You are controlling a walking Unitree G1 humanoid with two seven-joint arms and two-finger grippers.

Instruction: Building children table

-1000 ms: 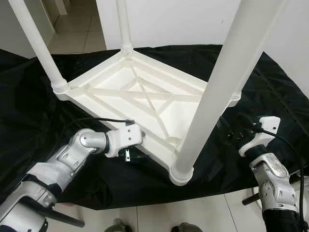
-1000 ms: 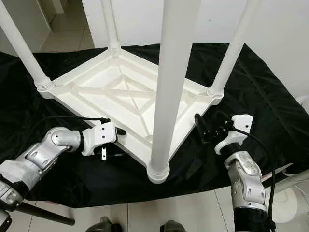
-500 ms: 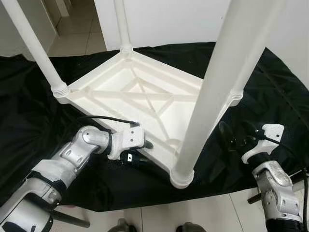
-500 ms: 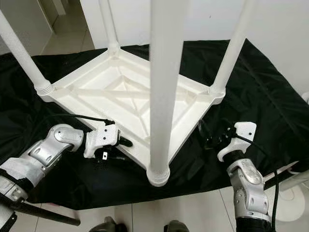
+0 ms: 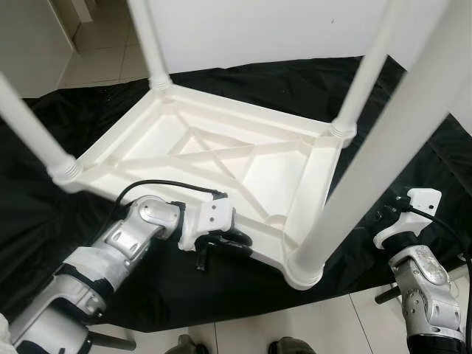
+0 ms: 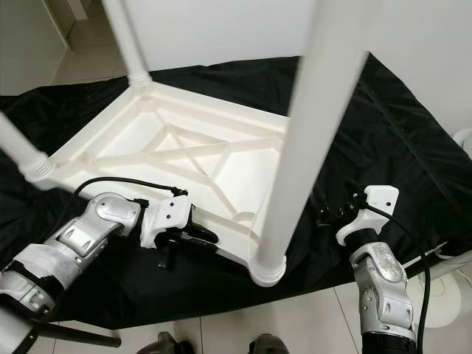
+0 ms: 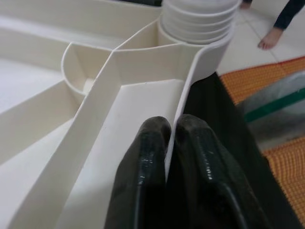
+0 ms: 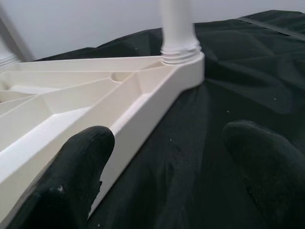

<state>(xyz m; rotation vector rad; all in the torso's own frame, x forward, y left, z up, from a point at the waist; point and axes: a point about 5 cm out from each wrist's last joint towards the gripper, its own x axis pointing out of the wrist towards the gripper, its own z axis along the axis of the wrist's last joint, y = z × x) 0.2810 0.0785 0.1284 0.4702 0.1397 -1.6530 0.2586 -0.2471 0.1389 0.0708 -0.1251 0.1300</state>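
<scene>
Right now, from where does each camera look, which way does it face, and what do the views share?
Left eye, right eye: on the head, looking forward and down at the upturned white plastic table on the black cloth; both silver arms show.
Left wrist: along its fingers, pinching the table's edge wall.
Right wrist: along its spread fingers, facing the table's side and one white leg.
All views share the table.

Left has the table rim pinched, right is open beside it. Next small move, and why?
Probably keep turning the table with the left end effector, the right one staying where it is. Its fingers stand apart, one beside the rim wall, over the black cloth, while the left end effector already pinches the near rim alone.
</scene>
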